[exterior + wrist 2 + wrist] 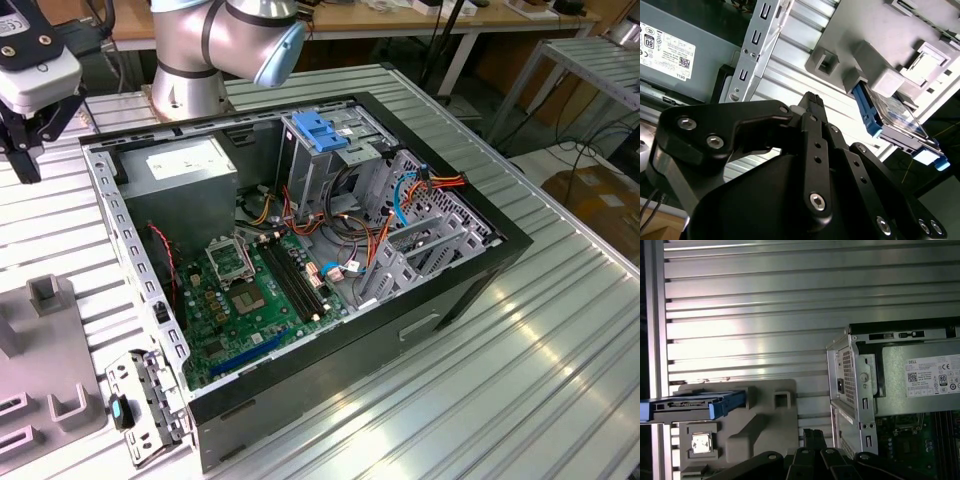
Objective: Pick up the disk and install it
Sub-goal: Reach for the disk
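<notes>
ribbed aluminium worktop point(520, 380) carrying an open computer case point(455, 285) laid on its side, so that the motherboard point(250, 300), the grey power supply point(190, 168) and a metal drive cage point(350, 175) topped by a blue latch point(320, 130) are exposed. the robot arm point(225, 40) rises at the far side of the case in the exterior view. a grey fixture point(757, 432) lies on the worktop beside the case, toward the exterior view's left. in both wrist views the disk point(685, 404) stands on edge in this fixture, framed by blue side rails and overhanging the fixture's edge away from the case. the gripper point(814, 434) hangs above the worktop between fixture and case, well apart from the disk. its jaws are pressed together with nothing between them.
</notes>
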`<state>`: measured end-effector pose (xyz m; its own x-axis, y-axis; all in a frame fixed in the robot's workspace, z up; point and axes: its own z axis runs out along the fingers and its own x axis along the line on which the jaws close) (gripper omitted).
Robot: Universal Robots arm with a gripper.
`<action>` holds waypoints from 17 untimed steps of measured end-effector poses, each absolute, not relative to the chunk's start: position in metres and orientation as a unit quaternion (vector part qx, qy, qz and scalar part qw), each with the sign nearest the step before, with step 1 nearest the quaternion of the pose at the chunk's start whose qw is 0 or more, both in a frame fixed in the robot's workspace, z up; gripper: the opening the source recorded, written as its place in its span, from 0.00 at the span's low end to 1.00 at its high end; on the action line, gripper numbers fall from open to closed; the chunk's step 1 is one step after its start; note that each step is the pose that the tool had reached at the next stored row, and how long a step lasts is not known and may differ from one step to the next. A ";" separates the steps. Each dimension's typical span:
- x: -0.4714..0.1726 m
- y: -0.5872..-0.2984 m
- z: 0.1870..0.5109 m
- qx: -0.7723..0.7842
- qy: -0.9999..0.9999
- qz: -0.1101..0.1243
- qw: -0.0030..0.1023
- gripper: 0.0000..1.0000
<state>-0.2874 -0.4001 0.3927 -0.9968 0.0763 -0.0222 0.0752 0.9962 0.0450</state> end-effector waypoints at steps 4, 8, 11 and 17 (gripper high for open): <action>-0.290 -0.400 0.393 0.038 0.999 0.022 0.012 0.11; -0.292 -0.400 0.393 0.038 0.999 0.022 0.012 0.11; -0.294 -0.400 0.393 0.038 0.999 0.022 0.012 0.11; -0.298 -0.400 0.393 0.038 0.999 0.022 0.012 0.11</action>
<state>-0.2979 -0.4002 0.3927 -0.9968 0.0762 -0.0223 0.0751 0.9962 0.0450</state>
